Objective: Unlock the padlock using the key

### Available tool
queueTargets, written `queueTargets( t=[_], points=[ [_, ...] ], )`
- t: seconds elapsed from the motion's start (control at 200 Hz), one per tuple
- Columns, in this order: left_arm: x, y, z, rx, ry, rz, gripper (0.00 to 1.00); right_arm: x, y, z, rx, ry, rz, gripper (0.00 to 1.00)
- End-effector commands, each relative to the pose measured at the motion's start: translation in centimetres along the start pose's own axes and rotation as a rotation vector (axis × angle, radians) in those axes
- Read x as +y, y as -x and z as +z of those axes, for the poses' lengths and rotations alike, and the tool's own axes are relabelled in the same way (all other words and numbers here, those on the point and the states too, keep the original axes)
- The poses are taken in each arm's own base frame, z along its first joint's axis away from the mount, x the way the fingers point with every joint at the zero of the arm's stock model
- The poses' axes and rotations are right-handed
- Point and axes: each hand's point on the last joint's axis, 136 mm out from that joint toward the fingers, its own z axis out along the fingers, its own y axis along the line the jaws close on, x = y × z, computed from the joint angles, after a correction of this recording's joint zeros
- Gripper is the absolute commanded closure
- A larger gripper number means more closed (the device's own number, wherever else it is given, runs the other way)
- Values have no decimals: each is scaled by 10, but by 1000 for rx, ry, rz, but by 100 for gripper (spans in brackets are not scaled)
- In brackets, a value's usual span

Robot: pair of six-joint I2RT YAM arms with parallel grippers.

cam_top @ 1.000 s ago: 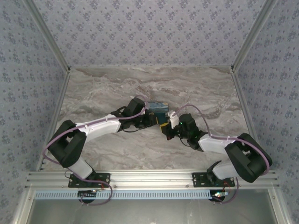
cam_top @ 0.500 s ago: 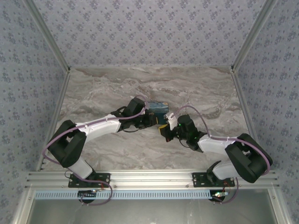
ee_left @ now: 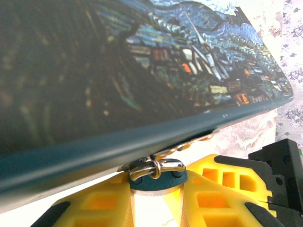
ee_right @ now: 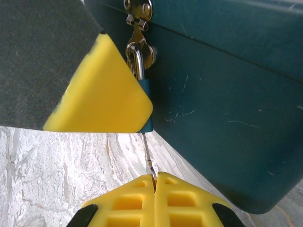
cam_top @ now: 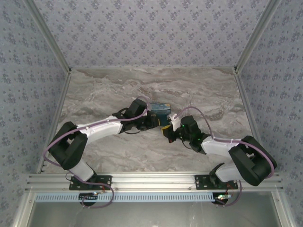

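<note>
Key [ee_right: 146,149] rises straight from the right gripper [ee_right: 155,182], which pinches it, apparently into the padlock [ee_right: 147,101] from below; the left gripper [ee_left: 156,189] clamps that padlock.

Lab rig: alu frame [cam_top: 151,180], papered walls [cam_top: 151,28]

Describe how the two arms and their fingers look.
The left arm and the right arm are built alike: white links between bulky black joints, with a thin lilac cable looping alongside. The fingers are bright yellow plastic wedges with ribbed cut-outs, fixed to a black mount.
</note>
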Motion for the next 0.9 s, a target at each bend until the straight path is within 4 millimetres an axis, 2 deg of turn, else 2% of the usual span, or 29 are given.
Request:
queueTargets(
  t=[0.0,0.45,0.71,0.899],
  points=[
    [-13,1,-1,-3,-40,16,77,2,12,-2,-43,9,9,100],
    [-16,0,2,2,-46,16,77,5,18,1,-65,37,21,100],
    [-21,-1,3,7,-66,14,77,7,39,5,-127,63,38,100],
    [-23,-6,7,23,-72,10,77,8,64,3,-197,83,26,100]
  ],
)
